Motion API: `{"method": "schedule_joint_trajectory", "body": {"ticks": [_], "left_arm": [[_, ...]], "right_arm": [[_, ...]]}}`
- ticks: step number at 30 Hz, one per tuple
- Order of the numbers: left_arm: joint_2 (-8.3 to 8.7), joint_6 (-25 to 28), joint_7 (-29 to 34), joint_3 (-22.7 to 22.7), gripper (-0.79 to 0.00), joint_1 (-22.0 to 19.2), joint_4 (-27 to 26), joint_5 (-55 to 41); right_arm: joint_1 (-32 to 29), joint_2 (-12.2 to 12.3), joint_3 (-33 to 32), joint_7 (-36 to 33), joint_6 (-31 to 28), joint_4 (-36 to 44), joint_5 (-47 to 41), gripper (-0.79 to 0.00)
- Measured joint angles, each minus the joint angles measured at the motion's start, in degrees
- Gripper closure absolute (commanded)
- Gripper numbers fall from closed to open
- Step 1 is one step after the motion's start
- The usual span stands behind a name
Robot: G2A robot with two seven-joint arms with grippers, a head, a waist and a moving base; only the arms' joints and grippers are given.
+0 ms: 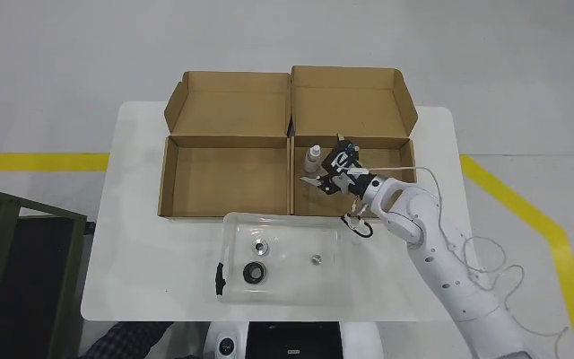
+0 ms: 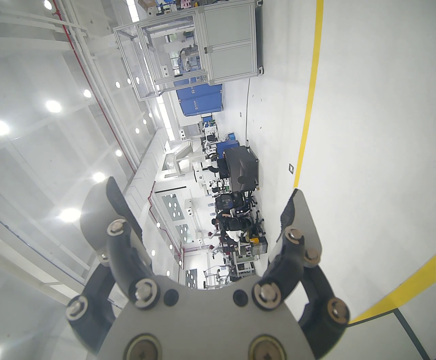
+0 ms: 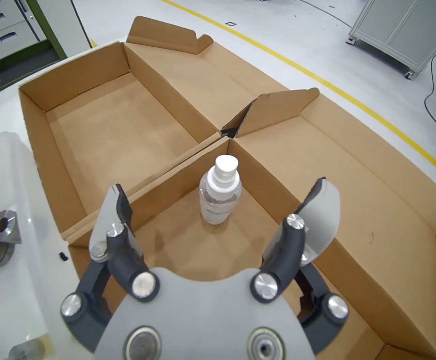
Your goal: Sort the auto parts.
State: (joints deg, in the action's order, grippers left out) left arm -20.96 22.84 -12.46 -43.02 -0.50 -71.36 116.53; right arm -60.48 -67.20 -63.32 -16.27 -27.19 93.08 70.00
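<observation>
Cardboard box (image 3: 190,245) holds the bottle (image 3: 220,201) upright in one corner. The right tool (image 3: 219,186) hangs spread over the box, near the bottle. Best lift straight up, lest a finger topple it.

A white counter (image 1: 134,224) lies beneath the right claw (image 3: 219,186) and spreads well past it on every side. Beyond that claw, on the pale floor (image 3: 306,27), runs a yellow line (image 3: 306,70) (it curves in the wrist view). Past the line stands a grey framed cabinet on castors (image 3: 391,27), with a black cable (image 3: 427,99) on the floor near it. Far off to the claw's other side stands a green-edged cabinet with grey drawers (image 3: 20,20). Well ahead of the left claw (image 2: 203,186) are a metal-framed cell (image 2: 224,51), blue cabinets (image 2: 201,99), ceiling lights (image 2: 53,106) and a yellow floor stripe (image 2: 308,102).
</observation>
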Motion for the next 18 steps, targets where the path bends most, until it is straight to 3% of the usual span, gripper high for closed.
{"method": "schedule_joint_trajectory", "body": {"ticks": [10,18], "left_arm": [[0.00,0.0,0.0,0.0,-0.785,0.0,0.0,0.0],[0.00,0.0,0.0,0.0,-0.785,0.0,0.0,0.0]], "right_arm": [[-12.0,2.7,-7.4,-8.0,-8.4,18.2,3.0,-0.785],[-21.7,4.3,-11.8,-10.1,-16.1,26.6,3.2,-0.785]]}}
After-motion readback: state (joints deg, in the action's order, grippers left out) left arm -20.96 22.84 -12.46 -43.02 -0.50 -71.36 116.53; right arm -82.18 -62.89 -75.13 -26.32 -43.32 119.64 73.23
